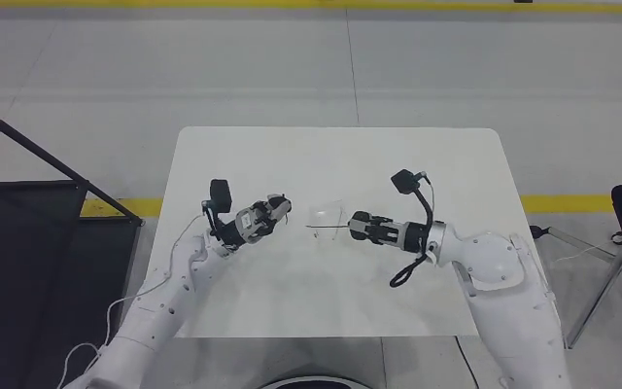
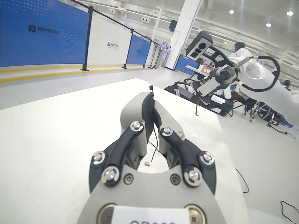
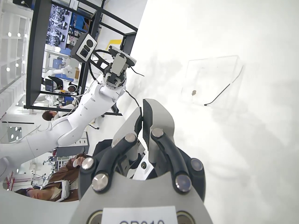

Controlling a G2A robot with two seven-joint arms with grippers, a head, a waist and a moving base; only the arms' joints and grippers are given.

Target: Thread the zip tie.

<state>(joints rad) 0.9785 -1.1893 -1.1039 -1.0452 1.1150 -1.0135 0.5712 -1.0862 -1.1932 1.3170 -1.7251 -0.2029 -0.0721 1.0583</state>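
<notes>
The left tie is clamped in the left jaws. They are shut on its strap, so the head stands clear above the pads and the tail hangs out behind them over the desk. We read that grip as deliberate, since it leaves the head free and upright with its slot reachable. Whether the slot actually faces the other arm, we cannot tell.

The right tie is pinched in the right jaws, which are likewise closed on it. A long free end points across the desk toward the left jaws. We think the hold sits well back on the strap so that there is enough loose length to lead into a slot.

The two ties are well apart, so nothing is threaded yet. We judge the next move to be bringing tip and head into line. The strap is thin and will likely flex, and the target is small, so a slight misalignment could make the tip slide past.

Between the arms sits a clear tray, and the right tie's free end runs along its near side in the top view. A bent spare tie lies inside, presumably stock kept within reach of either arm.
</notes>
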